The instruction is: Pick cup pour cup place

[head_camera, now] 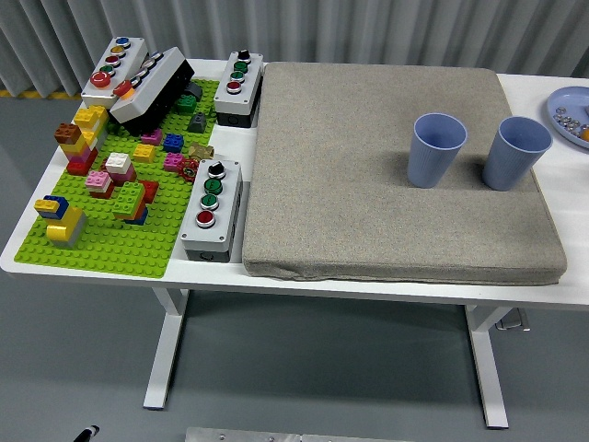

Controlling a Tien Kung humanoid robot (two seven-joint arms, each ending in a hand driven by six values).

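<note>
Two blue cups stand upright on a grey mat (368, 184) on the white table. The left cup (435, 150) is in the mat's right half. The right cup (514, 153) stands beside it near the mat's right edge, a small gap between them. I cannot see into either cup. Only a tip of my left hand is in view.
A green brick baseplate (110, 249) with several coloured bricks fills the table's left side. Three grey button boxes (212, 208) (238, 87) (114, 73) and a tilted black box (155, 88) stand around it. A blue plate (572, 112) with small items is at the right edge.
</note>
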